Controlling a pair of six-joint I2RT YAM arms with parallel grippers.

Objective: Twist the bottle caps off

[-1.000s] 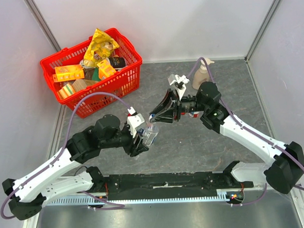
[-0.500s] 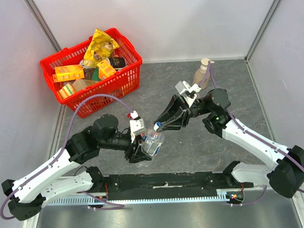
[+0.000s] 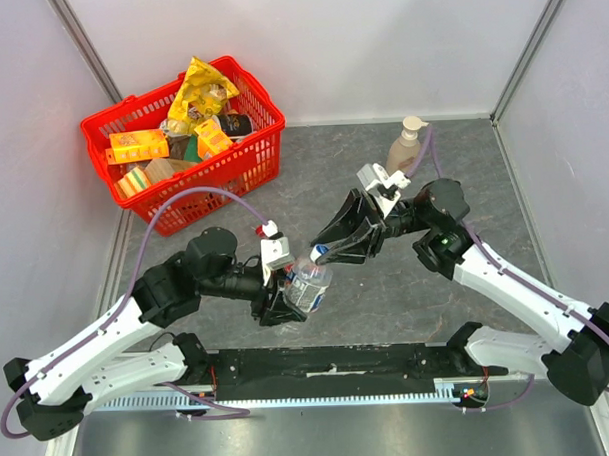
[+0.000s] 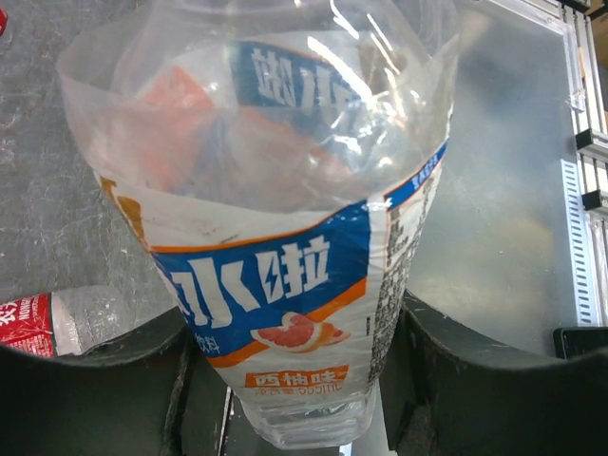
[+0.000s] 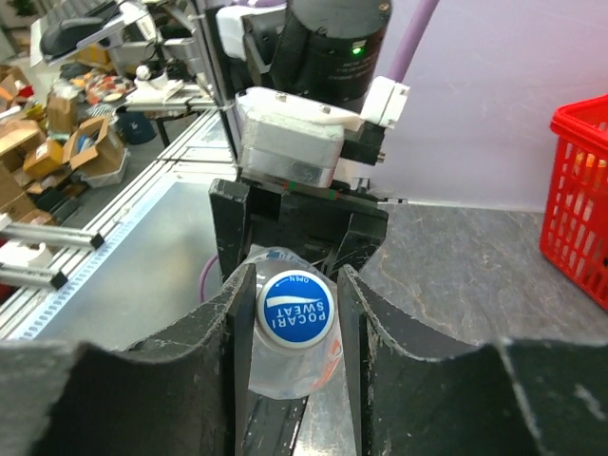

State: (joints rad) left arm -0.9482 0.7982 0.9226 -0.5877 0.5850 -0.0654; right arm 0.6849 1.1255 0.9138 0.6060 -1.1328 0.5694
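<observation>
1. Red shopping basket (image 3: 218, 183), one in all, sits in the far left corner with its rim close to the left wall and snack packets heaped inside.
2. Grey tabletop (image 3: 312, 158) shows bare between the basket and the arms, and back to the rear wall.
3. At the near middle, the left gripper (image 3: 285, 295) is clenched around the labelled body of a clear bottle (image 4: 285, 275), holding it tilted above the table.
4. A second bottle (image 4: 66, 321) lies flat on the table beneath (only its red-labelled end shows), making two bottles.
5. The right gripper (image 3: 320, 253) is opening around the held bottle's blue-and-white cap (image 5: 295, 310), one finger on each side; it is the only cap seen.
6. One beige pump bottle (image 3: 403, 153) stands upright near the back edge, beyond the right arm, with bare table on its right.
</observation>
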